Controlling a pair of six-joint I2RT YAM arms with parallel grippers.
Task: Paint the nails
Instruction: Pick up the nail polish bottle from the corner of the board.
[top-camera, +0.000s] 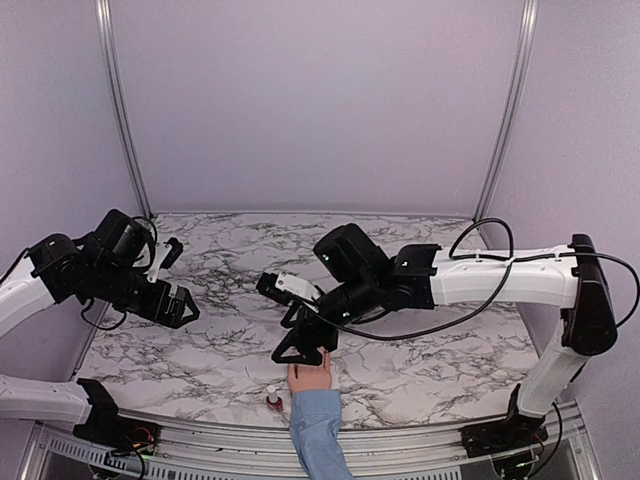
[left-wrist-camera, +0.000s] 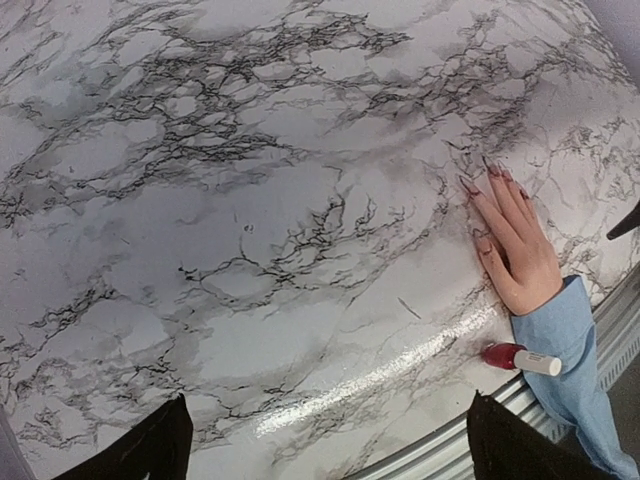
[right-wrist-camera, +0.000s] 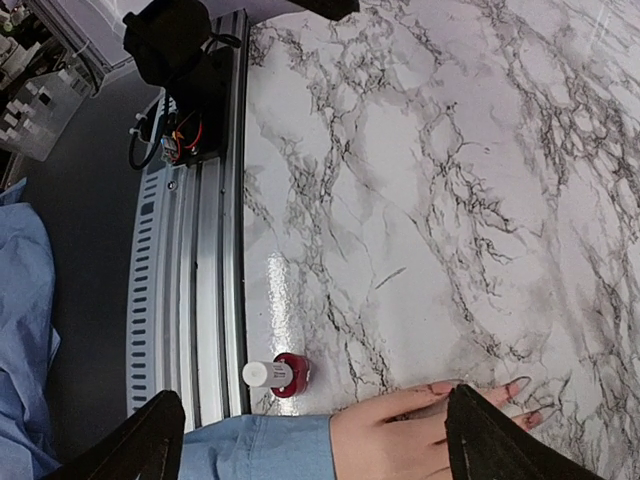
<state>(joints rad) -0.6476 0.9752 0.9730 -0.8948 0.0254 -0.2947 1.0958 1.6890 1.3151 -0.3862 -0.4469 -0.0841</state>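
Several nails (left-wrist-camera: 470, 186) on the hand (left-wrist-camera: 515, 245) look dark red, so I judge painting well along. The left gripper (left-wrist-camera: 330, 450) and right gripper (top-camera: 302, 350) have their jaws released and empty, and the polish bottle (left-wrist-camera: 505, 356) lies capped beside the hand.

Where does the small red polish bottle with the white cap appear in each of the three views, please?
Top external: the polish bottle is at bottom centre, just left of the blue sleeve.
Left wrist: lower right, beside the sleeve near the table edge.
Right wrist: lower centre-left, just above the sleeve.
Shared landmark: the hand next to it.
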